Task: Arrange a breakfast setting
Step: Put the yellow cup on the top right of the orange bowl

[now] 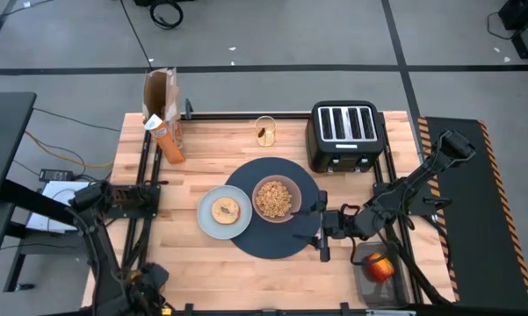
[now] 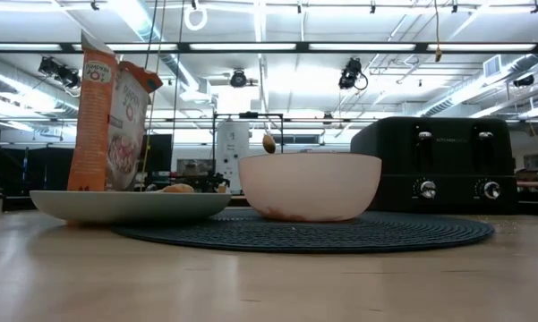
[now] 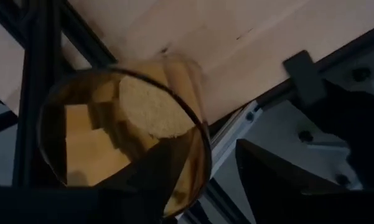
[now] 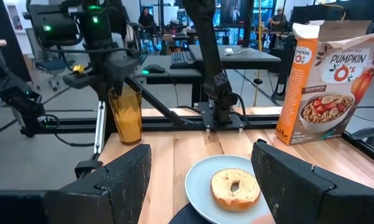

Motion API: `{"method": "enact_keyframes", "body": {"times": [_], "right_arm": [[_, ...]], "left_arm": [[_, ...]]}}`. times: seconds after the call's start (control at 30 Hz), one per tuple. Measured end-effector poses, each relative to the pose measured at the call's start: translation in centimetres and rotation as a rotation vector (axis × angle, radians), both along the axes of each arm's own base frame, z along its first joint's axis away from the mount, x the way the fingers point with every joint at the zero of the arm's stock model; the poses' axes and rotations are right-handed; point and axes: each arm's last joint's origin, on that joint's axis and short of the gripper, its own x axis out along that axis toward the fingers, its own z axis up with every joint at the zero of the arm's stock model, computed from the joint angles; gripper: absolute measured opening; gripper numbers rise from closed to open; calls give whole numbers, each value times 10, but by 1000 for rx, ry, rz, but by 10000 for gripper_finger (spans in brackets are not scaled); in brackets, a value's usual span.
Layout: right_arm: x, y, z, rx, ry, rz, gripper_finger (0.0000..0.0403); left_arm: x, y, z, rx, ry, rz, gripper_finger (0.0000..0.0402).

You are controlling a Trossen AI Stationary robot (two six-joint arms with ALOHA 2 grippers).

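The amber tumbler (image 4: 126,115) is found at the desk's (image 1: 184,263) left edge, under the left claw (image 4: 121,84); whether it is clamped cannot be told. Judged light, rigid, smooth-walled and breakable; the rim is best pinched gently. The right claw (image 1: 323,230) is spread wide, empty.

Lighting record.
- Source: ceiling strip lights (image 2: 251,45) are glaring white across the low view and washing out the room behind.
- Desk (image 1: 202,263): is lying evenly and brightly lit from above, with only soft, short shadows falling.
- Pinkish bowl (image 2: 310,186) and black toaster (image 2: 448,165): are standing backlit, their near faces darkening.
- Amber tumbler (image 3: 124,143): is glowing in the left wrist view, surrounded by deep shadow.
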Motion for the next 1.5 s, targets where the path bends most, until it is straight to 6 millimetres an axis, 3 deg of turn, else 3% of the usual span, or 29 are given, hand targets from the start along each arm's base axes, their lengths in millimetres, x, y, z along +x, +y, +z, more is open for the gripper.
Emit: {"method": "enact_keyframes", "body": {"times": [0.37, 0.6, 0.73, 0.9, 1.03, 1.3, 1.5], "right_arm": [[0, 0, 2, 12, -14, 12, 281], [0, 1, 2, 15, -17, 19, 281], [0, 1, 2, 12, -18, 19, 281], [0, 1, 2, -19, -18, 21, 281], [3, 3, -5, -62, 11, 34, 281], [28, 4, -34, -41, 48, 141, 287], [53, 10, -54, -10, -2, 238, 333]], "left_arm": [[-1, -3, -18, -37, 11, -19, 183], [-2, -3, -18, -35, -1, -35, 174], [-2, -2, -18, -28, 3, -44, 126], [-3, -1, -18, -22, 4, -115, 25], [-1, 5, -17, 6, 24, -161, 15], [26, 26, 31, -73, -17, -200, 13], [64, 50, 52, -125, -90, -265, 13]]}}
